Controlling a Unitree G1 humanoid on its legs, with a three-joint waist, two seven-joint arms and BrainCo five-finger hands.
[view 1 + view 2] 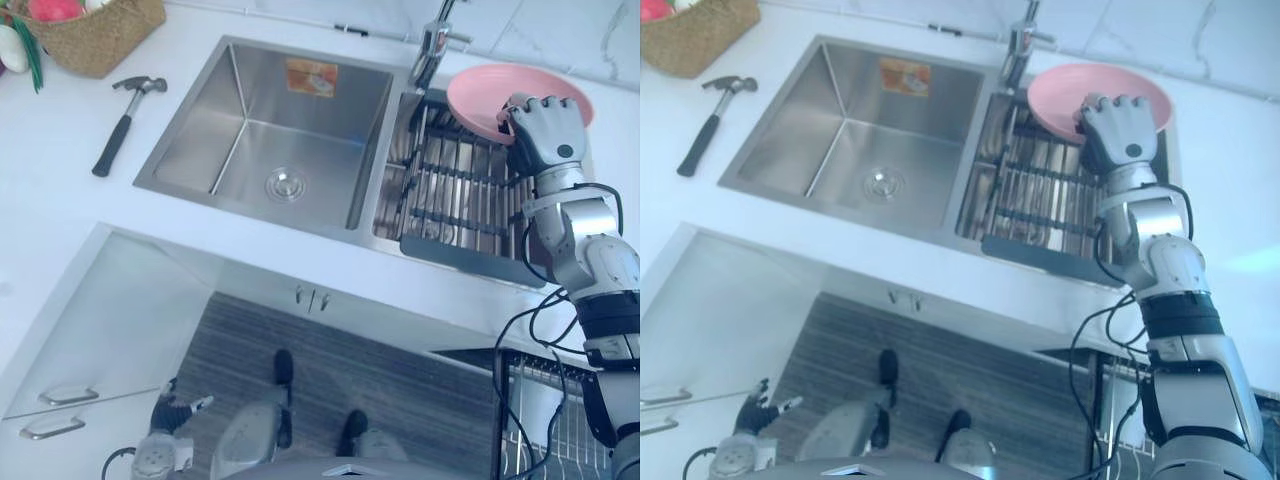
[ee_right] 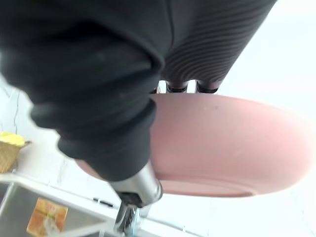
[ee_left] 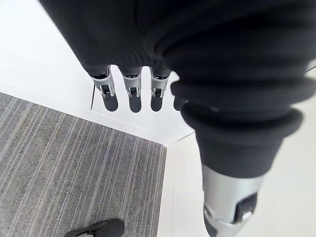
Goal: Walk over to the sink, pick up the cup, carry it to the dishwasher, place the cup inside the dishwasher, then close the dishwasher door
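Right hand drapes over the rim of a pink dish held above the rack by the fingers. Their tips are hidden, but they grip the dish. Left hand hangs straight-fingered, empty. A shallow rim hold could let the dish slip onto the rack or strike the tap beside the fingers.

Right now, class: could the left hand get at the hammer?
Probably yes. The hammer lies alone on open counter left of the sink, nothing over it. The left hand hangs open, low by the cabinet, so it must first rise past the counter edge.
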